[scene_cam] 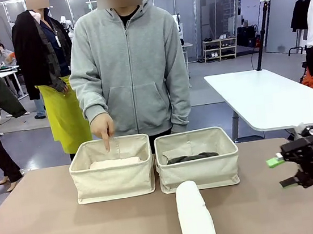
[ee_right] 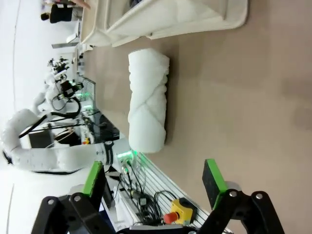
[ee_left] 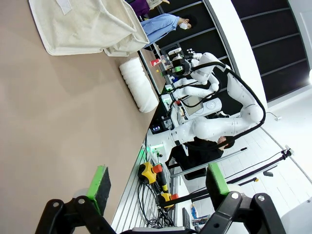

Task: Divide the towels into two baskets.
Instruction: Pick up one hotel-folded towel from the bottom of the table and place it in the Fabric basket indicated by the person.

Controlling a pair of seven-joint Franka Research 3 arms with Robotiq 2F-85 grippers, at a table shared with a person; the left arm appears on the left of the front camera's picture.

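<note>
Two cream canvas baskets stand side by side at mid-table. A pale pink towel (scene_cam: 115, 162) lies in the left basket (scene_cam: 114, 182), and a dark grey towel (scene_cam: 191, 158) lies in the right basket (scene_cam: 199, 173). A white towel roll (scene_cam: 195, 218) lies on the table in front of the right basket; it is the white towel (ee_right: 147, 100) in the right wrist view and the white towel (ee_left: 139, 84) in the left wrist view. The person's hand (scene_cam: 103, 127) points down into the left basket. My right gripper (scene_cam: 281, 172) hovers open at the right, to the right of the white towel, and my right gripper (ee_right: 152, 178) holds nothing. My left gripper (ee_left: 158, 181) is open and holds nothing. The yellow towel is out of view.
The brown table (scene_cam: 56, 226) has free room at the front left and the right. A white table (scene_cam: 268, 97) stands behind on the right. The person in a grey hoodie stands at the far edge, and others stand farther back.
</note>
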